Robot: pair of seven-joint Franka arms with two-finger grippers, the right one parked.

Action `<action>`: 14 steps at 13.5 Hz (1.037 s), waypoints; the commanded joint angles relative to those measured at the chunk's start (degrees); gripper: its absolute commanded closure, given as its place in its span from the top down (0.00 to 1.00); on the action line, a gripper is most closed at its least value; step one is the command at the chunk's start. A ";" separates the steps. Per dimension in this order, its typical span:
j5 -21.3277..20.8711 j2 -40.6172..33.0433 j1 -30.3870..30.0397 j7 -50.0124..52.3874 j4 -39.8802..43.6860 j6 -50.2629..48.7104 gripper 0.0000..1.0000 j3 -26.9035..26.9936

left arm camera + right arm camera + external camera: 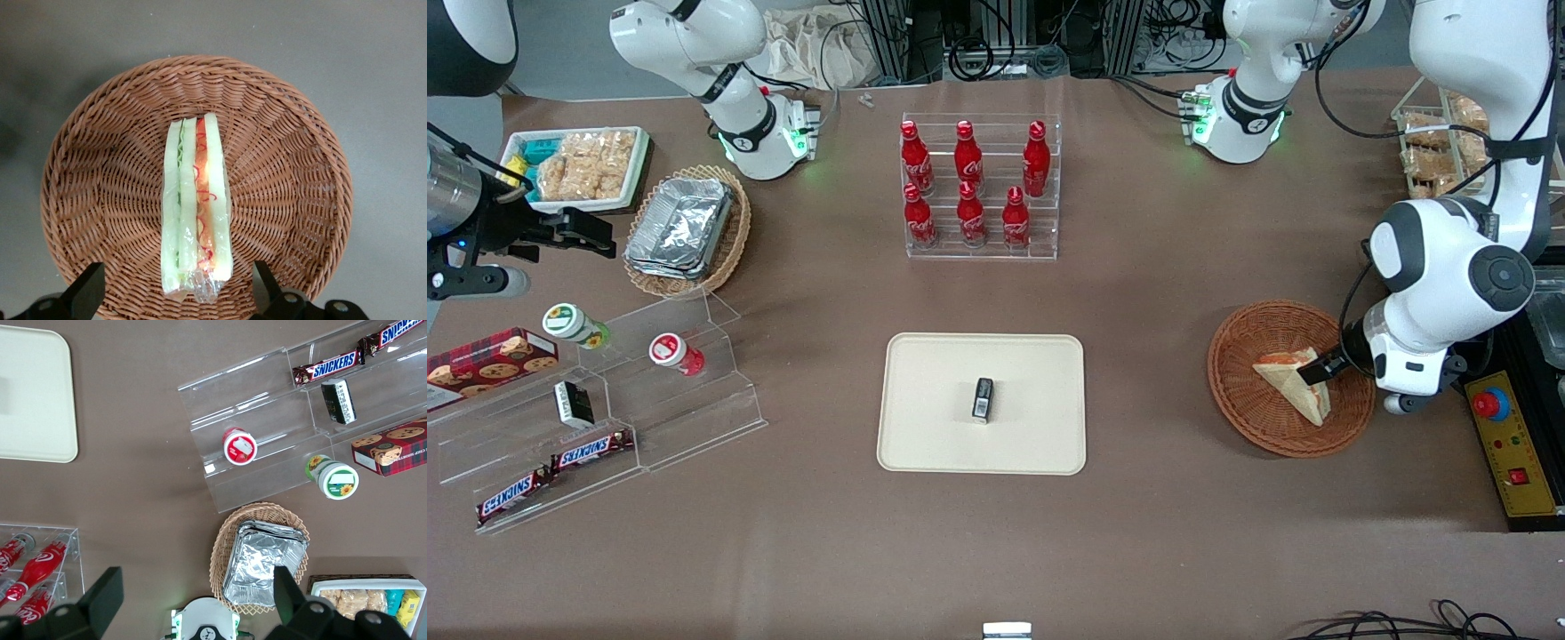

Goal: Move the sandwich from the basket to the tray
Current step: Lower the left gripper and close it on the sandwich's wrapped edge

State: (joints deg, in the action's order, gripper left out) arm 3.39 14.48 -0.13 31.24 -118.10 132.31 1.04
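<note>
My gripper [179,293] hangs well above the round reddish-brown woven wicker basket [1240,404], its two black fingers [85,288] spread wide on either side of the triangular wedge sandwich of pale bread with red, orange and green filling [197,207], not pinching it. The sandwich lies in the basket's middle, filling edge facing up at me. The flat cream-beige rectangular plastic tray [925,427] lies well apart, toward the parked arm's end, with a small black rectangular object [983,398] on it.

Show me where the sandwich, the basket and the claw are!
sandwich [197,207], left wrist view, on its striped filling edge.
basket [1249,351], front view, on its woven wall.
claw [179,287], left wrist view, midway between its open fingertips, either side of the sandwich.
</note>
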 commanded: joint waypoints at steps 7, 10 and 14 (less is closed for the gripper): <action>2.23 2.83 0.04 1.36 -0.72 3.04 0.99 -0.16; 1.97 3.01 0.04 1.36 -1.08 3.39 0.99 -0.16; 1.97 3.53 -0.05 1.36 -1.08 3.92 0.95 -0.16</action>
State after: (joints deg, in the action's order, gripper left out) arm 4.70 18.10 -0.13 31.94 -118.48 134.71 1.04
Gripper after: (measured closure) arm 0.035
